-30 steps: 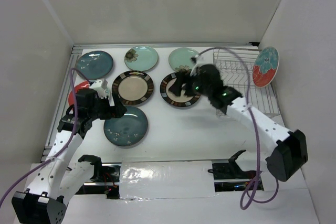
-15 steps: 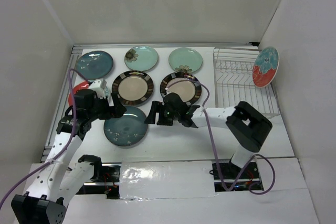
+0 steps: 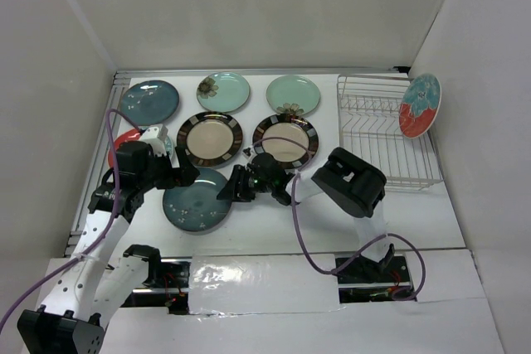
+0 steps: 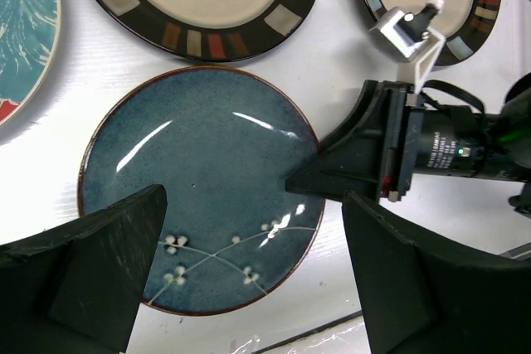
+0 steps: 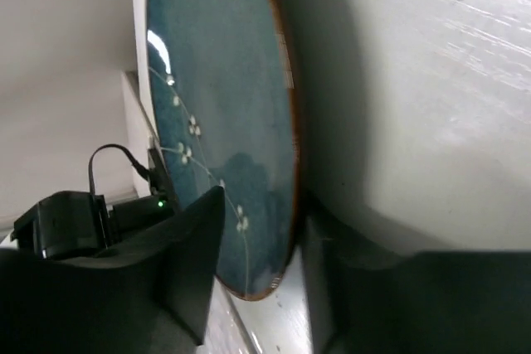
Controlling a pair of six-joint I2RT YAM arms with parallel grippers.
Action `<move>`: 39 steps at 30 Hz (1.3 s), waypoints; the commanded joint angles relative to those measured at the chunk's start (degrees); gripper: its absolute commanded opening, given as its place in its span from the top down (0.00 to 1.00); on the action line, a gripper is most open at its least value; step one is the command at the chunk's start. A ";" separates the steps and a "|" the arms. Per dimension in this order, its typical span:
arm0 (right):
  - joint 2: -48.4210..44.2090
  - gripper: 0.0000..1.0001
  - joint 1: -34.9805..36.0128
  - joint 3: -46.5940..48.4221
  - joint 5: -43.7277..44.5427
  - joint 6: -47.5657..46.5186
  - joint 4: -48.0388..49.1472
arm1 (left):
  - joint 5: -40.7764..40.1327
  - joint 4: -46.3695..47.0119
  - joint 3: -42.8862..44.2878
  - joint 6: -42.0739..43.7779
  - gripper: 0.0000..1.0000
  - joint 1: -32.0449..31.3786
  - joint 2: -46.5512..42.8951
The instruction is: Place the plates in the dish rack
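Note:
A dark teal plate [image 3: 197, 201] with white blossom sprigs lies flat near the front. My left gripper [image 3: 178, 176] hovers over it, open and empty; in the left wrist view [image 4: 249, 288] its fingers straddle the plate [image 4: 191, 188]. My right gripper [image 3: 228, 192] is low at the plate's right edge. It is closing, with one finger on each side of the rim [image 5: 286, 163]. The silver wire dish rack [image 3: 377, 134] stands at the right. It holds one red plate with teal flowers [image 3: 420, 105] upright at its far right end.
Flat on the table lie another dark teal plate [image 3: 149, 102], two pale mint plates [image 3: 223, 91] [image 3: 293, 94], two cream plates with dark striped rims [image 3: 209, 138] [image 3: 286, 140], and a red plate [image 3: 123, 143] partly hidden by my left arm. White walls enclose the table.
My right arm has swung left from near the rack, folded low, and brought its closing jaws to the dark teal plate's right rim. My left arm has barely moved.

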 commanded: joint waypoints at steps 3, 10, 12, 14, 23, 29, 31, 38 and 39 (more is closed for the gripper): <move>5.45 0.71 1.00 -2.07 -0.39 0.62 2.05 | 0.79 1.39 0.54 -0.11 0.00 -0.32 -0.68; -3.66 1.00 2.84 0.37 5.03 -9.02 -12.50 | 1.31 1.39 0.54 -0.11 0.00 -0.32 -1.21; -7.36 1.00 3.46 5.29 8.64 -14.98 -24.62 | 1.32 1.39 0.54 -0.11 0.00 -0.32 -1.82; -12.99 1.00 3.46 8.80 14.79 -18.61 -32.28 | 1.32 1.39 0.54 -0.11 0.00 -0.32 -1.82; -32.58 1.00 -7.60 27.08 29.82 -34.17 -61.48 | 0.79 1.39 0.54 -0.11 0.00 -0.32 -2.44; -39.28 1.00 -19.37 38.87 36.25 -45.15 -68.69 | 0.79 1.39 0.54 -0.11 0.00 -0.32 -2.44; -41.39 1.00 -23.41 41.85 37.31 -49.44 -68.70 | 0.79 1.39 0.54 -0.11 0.00 -0.32 -2.44; -46.14 1.00 -43.96 39.24 40.83 -63.07 -58.79 | 0.79 1.39 0.54 -0.11 0.00 -0.32 -1.91; -46.84 1.00 -45.83 38.19 40.83 -64.05 -57.20 | 0.79 1.39 0.54 -0.11 0.00 -0.32 -1.91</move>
